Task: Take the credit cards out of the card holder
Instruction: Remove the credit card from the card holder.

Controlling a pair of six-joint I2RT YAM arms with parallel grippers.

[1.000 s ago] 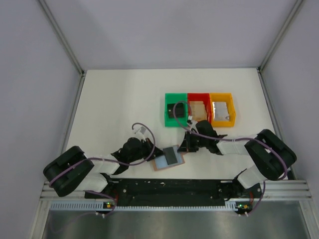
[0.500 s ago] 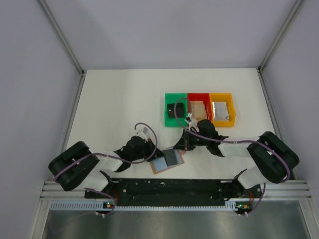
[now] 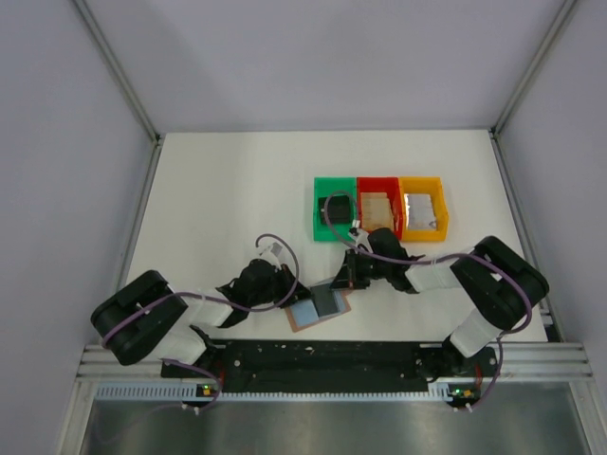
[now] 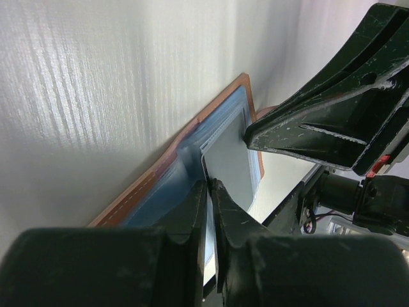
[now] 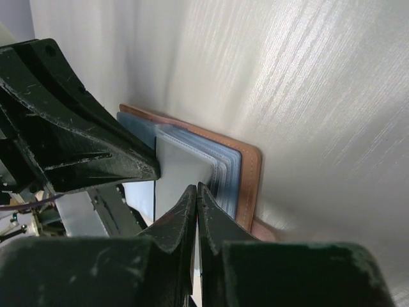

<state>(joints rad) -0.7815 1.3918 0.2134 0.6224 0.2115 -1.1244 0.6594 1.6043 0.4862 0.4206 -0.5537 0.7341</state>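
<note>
1. The card holder (image 3: 305,316) lies open on the white table (image 3: 218,199), low in the centre of the top view; its blue-grey face is up, with a reddish-brown border round it; it sits between the two grippers.
2. A grey credit card (image 3: 329,300) lies on the holder's right half, slightly tilted; in the right wrist view it is a pale grey sheet beside the stepped edges of the blue pockets.
3. The left gripper (image 3: 295,300) comes in from the left of the frame, with its tips at the holder's left half; in the left wrist view its jaws stand narrow, with only a thin slit between them; a pale edge of the holder's inner layers runs into that slit; whether it is pinched, I cannot tell.
4. The right gripper (image 3: 344,283) comes in from the right, with its tips at the card's upper right; in the right wrist view its jaws are pressed together with no gap showing; whether the card's edge lies between them cannot be told.
5. In each wrist view the other gripper's dark finger points at the card from the opposite side.
6. A small brown tab (image 5: 265,227) sticks out from the holder's brown edge, lower right in the right wrist view.
7. The green bin (image 3: 321,227), red bin (image 3: 378,184) and yellow bin (image 3: 439,204) stand touching in a row right of centre, well apart from the holder; a dark flat item (image 3: 334,209) lies in the green one, too small to name.
</note>
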